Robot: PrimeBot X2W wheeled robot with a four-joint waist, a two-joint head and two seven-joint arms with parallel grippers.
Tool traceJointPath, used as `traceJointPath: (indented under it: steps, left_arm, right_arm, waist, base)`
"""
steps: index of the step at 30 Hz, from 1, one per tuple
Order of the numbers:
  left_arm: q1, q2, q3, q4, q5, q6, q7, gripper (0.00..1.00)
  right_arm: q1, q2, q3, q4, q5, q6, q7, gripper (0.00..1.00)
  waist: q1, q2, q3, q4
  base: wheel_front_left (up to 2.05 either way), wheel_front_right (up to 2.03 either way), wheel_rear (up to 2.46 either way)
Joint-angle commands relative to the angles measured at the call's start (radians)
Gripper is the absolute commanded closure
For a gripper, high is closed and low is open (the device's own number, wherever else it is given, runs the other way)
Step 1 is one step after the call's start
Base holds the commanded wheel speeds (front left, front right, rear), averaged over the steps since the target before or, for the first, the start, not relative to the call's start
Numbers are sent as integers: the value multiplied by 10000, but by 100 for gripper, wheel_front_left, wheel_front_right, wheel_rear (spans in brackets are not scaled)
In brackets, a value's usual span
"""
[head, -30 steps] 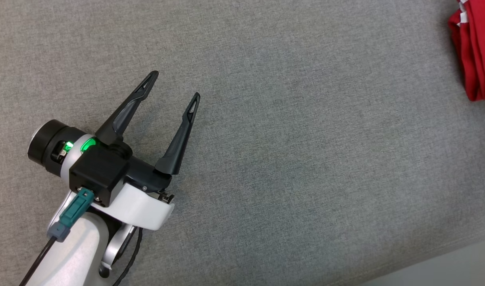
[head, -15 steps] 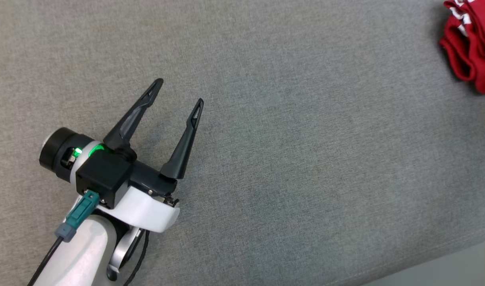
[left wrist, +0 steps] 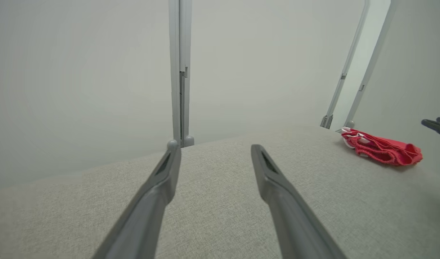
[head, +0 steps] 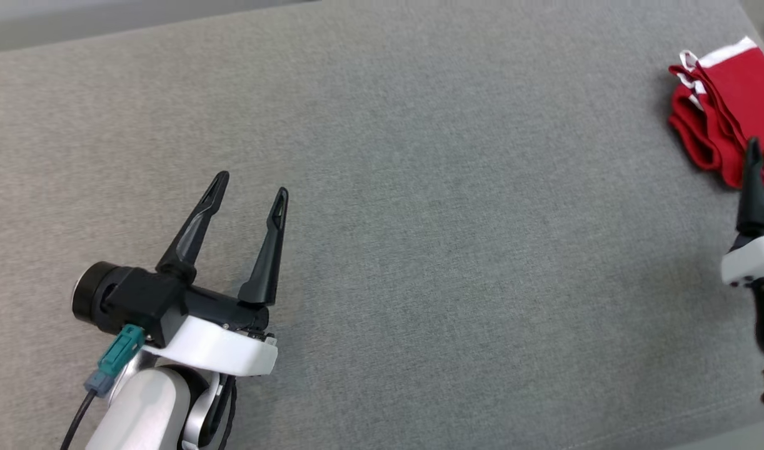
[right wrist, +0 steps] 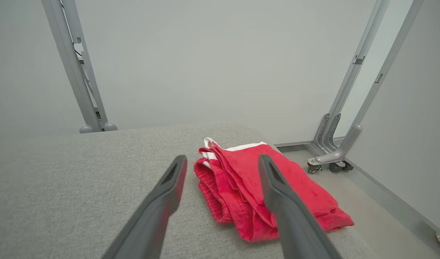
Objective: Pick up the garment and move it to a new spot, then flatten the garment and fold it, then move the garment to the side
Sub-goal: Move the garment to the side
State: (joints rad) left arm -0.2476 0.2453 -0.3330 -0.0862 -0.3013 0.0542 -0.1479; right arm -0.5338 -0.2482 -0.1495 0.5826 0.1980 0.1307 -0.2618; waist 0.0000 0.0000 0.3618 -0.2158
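So the red garment (right wrist: 234, 180) is lying folded in a loose stack at the far right end of the grey cushion (head: 419, 219), close to its edge. That makes me think I'm on the last step, the move to the side, and it looks about done. My right pincer (right wrist: 223, 159) is wide open with nothing in it, and its fingers point over the near end of the stack. I honestly can't tell if a tip is brushing the cloth, since the head view cuts off all but one finger. My left pincer (head: 252, 186) is open and empty too, well apart from the garment over bare cushion. For the next move I'd lift the right arm up and back so no finger snags a layer and ruins the fold.
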Motion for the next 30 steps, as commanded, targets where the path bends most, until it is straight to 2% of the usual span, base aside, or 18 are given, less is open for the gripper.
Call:
traceJointPath:
  steps: [1,7,14,19,30]
  left_arm:
    - [93,-3,68,73,-57,76,-118,0]
    - [438,-242,370,541,-394,346,-496,0]
    - [1048,-293,896,1181,-763,646,-845,0]
    - [1537,-176,1146,1477,-787,851,-942,0]
    - [2366,-103,1322,1903,-1077,896,-1003,0]
  right_arm:
    - [238,70,12,-171,-38,1,-43,0]
    - [1217,779,400,-1337,-149,1,-45,0]
    - [2402,1257,772,-2370,-327,1,154,0]
    - [3107,1421,841,-3022,-394,1,429,0]
    - [4545,1630,919,-4043,-434,1,960,0]
  waist:
    - [0,0,-359,347]
    - [0,0,-890,1057]
    - [0,0,-1632,1982]
    - [0,0,-2031,2223]
    - [0,0,-2894,2284]
  base:
    - [0,0,0]
    - [0,0,0]
    - [0,0,0]
    - [0,0,0]
    - [0,0,0]
